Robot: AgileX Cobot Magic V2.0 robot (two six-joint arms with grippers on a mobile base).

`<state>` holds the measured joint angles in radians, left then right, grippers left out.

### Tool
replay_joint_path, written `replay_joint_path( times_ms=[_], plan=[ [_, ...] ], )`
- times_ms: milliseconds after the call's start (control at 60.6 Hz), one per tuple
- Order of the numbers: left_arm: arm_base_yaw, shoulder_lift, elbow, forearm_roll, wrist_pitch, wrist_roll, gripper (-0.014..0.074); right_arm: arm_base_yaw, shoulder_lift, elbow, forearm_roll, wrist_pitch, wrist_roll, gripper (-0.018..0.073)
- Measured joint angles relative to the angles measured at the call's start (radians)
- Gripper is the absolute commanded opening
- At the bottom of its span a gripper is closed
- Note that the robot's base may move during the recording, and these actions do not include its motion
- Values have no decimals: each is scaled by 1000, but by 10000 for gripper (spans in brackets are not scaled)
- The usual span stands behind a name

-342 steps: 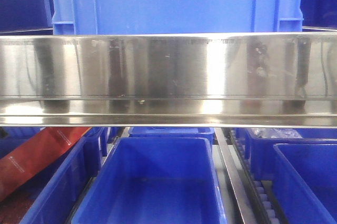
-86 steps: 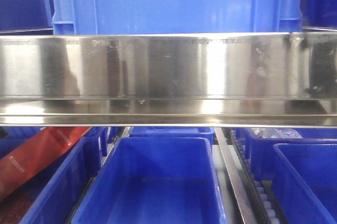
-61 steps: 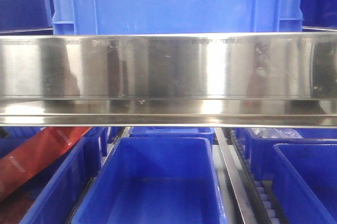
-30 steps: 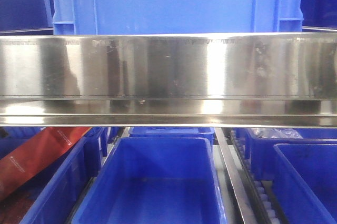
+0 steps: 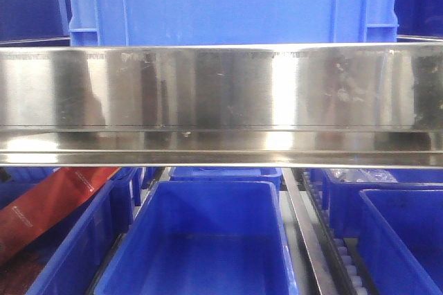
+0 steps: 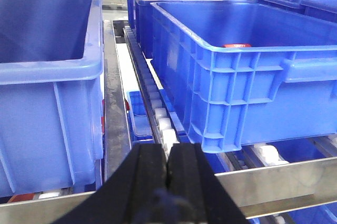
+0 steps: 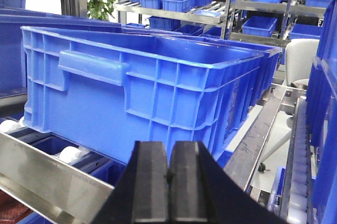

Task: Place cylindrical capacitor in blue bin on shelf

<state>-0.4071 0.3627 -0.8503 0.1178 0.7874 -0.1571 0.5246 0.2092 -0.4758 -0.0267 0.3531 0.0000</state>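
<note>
The shelf's shiny steel front rail (image 5: 221,87) crosses the front view. A large blue bin (image 5: 228,4) stands on the tier above it, and it also shows in the left wrist view (image 6: 253,77) and the right wrist view (image 7: 137,87). My left gripper (image 6: 168,148) is shut, its black jaws together, just in front of the rail (image 6: 284,179) between two bins. My right gripper (image 7: 168,148) is shut in front of the bin's corner, above the rail (image 7: 47,171). A tiny dark speck sits at its jaw seam. No capacitor shows in any view.
Open blue bins (image 5: 201,239) sit on the tier below, with a red packet (image 5: 48,205) at the lower left. A second blue bin (image 6: 47,77) stands left of a white roller track (image 6: 163,124). More steel racks with blue bins (image 7: 174,0) stand behind.
A dark shape at the upper right of the front view 1.4 s ago is gone. Dark reflections at the rail's right end have shifted. The bins have not moved.
</note>
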Motion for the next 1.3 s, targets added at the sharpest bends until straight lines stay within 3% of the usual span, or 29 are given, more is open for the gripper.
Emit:
replay_joint_path(
  times_ms=[611, 776, 990, 1155, 1304],
  plan=[
    [12, -2, 13, 0, -12, 0, -90, 0, 0, 2, 0, 0, 0, -151],
    [118, -54, 107, 0, -130, 0, -91, 0, 0, 2, 0, 0, 0, -151],
    [279, -217, 364, -10, -327, 0, -91, 0, -2, 2, 0, 0, 0, -151],
    [333, -316, 564, -11, -425, 0, -91, 0, -2, 2, 0, 0, 0, -151],
    [339, -355, 721, -14, -540, 0, -91, 0, -2, 2, 0, 0, 0, -151]
  ],
)
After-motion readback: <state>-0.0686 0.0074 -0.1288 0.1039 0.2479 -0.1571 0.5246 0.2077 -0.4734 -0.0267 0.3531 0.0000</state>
